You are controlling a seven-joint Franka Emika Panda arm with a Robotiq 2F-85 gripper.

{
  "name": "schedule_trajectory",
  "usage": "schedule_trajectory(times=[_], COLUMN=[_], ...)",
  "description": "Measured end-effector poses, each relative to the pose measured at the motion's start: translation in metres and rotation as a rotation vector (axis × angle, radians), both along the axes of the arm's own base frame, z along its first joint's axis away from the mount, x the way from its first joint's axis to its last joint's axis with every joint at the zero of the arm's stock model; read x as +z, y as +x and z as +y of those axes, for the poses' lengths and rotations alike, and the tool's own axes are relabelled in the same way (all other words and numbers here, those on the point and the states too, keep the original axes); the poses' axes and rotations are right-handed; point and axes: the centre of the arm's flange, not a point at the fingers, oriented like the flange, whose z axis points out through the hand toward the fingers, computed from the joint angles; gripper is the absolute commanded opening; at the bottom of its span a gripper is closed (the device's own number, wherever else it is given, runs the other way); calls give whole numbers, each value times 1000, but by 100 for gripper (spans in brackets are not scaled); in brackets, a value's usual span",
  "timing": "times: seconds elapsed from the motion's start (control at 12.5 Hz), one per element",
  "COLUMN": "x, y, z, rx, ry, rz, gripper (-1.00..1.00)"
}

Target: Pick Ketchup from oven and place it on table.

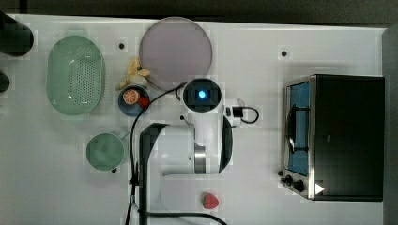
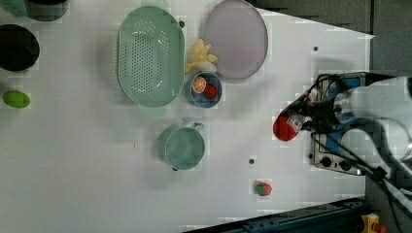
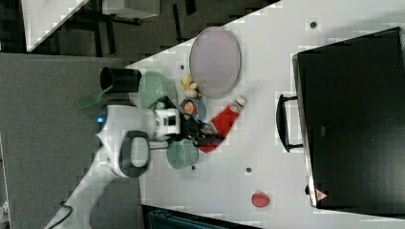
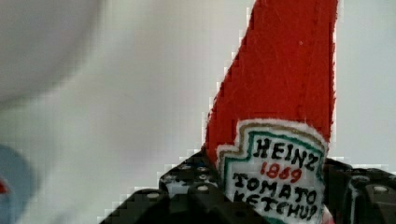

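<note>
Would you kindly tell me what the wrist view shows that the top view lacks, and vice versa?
Wrist view: the red ketchup bottle up close, its label readable, gripped between the black jaws. Top view: the oven, the green colander, the strawberry and the arm seen from above. Both: the white table and the round plate.
</note>
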Motion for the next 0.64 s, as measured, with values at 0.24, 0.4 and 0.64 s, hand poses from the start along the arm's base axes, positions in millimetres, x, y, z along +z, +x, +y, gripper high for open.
schedule_trajectory(times=[0.24,0.4,0.64], x=[-45,-67,-83], y=[0,5,3], z=[-7,-7,-8], rx=[-10,-9,-20], ry=[-20,-25,-24], rz=[26,-12,5], gripper=[53,100,100])
